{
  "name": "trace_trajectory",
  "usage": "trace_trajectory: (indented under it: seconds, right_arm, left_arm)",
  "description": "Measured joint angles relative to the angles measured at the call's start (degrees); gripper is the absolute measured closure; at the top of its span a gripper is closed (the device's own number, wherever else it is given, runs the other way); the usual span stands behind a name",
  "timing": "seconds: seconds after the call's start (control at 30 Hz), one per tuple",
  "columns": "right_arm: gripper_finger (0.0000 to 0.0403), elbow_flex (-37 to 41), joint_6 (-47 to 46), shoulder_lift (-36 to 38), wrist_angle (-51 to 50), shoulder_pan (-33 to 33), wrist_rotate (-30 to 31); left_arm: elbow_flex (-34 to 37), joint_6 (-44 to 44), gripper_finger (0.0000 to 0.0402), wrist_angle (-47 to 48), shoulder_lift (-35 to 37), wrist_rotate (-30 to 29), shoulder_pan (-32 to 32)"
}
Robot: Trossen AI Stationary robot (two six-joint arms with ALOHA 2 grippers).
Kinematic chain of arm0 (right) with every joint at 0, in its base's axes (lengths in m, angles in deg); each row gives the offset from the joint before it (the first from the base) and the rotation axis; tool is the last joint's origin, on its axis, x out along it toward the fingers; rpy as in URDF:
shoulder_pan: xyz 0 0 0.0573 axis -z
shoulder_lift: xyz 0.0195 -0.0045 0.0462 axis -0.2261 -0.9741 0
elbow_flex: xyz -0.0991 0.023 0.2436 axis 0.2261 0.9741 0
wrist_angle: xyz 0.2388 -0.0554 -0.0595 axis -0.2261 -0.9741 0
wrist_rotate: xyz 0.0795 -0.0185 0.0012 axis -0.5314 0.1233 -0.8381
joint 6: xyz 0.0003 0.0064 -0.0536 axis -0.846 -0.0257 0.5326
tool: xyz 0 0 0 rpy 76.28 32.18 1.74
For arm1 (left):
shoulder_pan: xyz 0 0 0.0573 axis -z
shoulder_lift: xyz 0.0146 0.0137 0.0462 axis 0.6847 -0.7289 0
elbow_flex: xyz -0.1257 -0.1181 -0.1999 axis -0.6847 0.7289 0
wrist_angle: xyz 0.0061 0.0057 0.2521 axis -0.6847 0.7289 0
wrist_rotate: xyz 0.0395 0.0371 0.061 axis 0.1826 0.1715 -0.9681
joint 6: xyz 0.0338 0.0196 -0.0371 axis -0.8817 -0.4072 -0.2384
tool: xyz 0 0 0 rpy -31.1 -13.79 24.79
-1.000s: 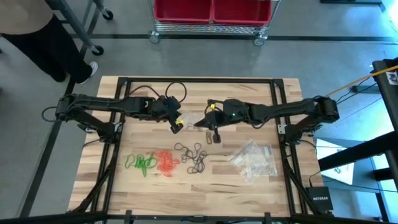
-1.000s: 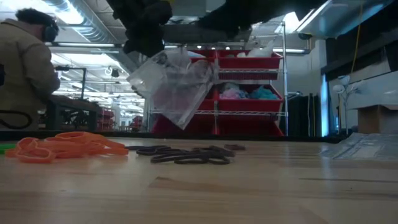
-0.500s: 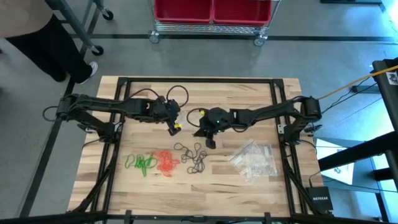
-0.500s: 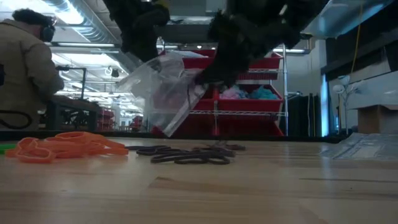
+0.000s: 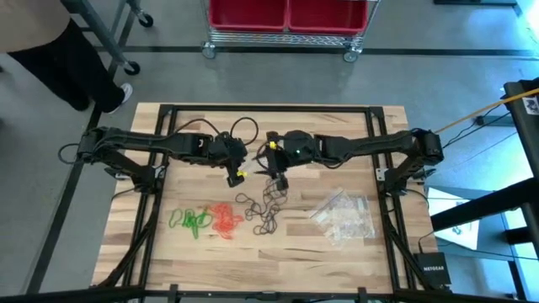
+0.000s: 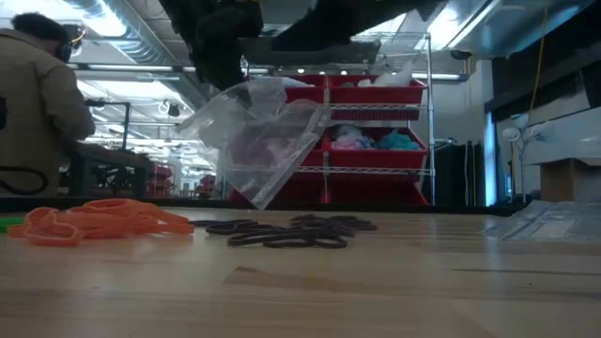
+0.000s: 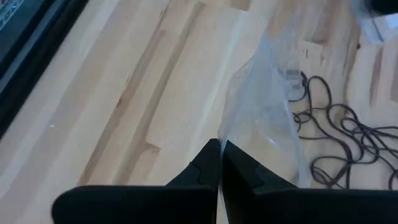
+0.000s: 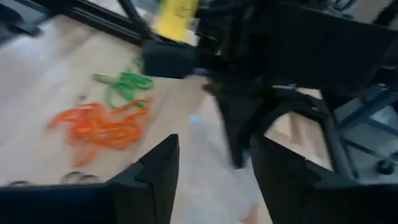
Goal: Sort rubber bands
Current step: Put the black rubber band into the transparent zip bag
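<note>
The left gripper (image 7: 219, 163) is clamped on the edge of a clear bag (image 6: 263, 141) held above the table (image 5: 337, 135). The right gripper (image 8: 211, 168) stands with its fingers apart, holding nothing. The rubber bands lie in piles near the table's middle — green (image 5: 192, 221), orange (image 5: 224, 219), black (image 5: 263, 210).

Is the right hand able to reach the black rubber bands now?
Probably yes. The right hand is open, holds nothing and hangs high above the table; only the clear bag in the left hand hangs nearby.
</note>
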Motion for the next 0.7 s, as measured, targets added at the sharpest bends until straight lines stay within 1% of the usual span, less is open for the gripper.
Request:
trace_trajectory:
  seconds: [0.27, 0.4, 0.5, 0.63, 0.7]
  right_arm:
    - [0.022, -6.15, 3.49, -8.53, -1.95, 0.23, 0.52]
    - [0.0221, -9.62, 5.29, -11.67, -7.9, 0.21, 2.01]
    - [0.0221, -11.39, 5.51, -12.9, -13.4, 0.19, 1.8]
    - [0.0221, -11.83, 7.08, -13.69, -15.7, 0.1, 1.85]
    - [0.0221, -11.83, 9.36, -14.22, -14.02, 0.1, 5.12]
  left_arm:
    - [0.0, -0.12, 0.0401, 0.3, -0.01, 0.07, -0.12]
    - [0.0, -0.11, 0.0401, 0.54, -0.01, 0.06, -0.1]
    - [0.0, 0.23, 0.0401, 0.51, 0.01, 0.04, -0.12]
    - [0.0, 1.7, 0.0401, -0.24, 0.01, 0.04, -0.51]
    - [0.0, 1.88, 0.0401, -1.71, 0.01, 0.55, -0.52]
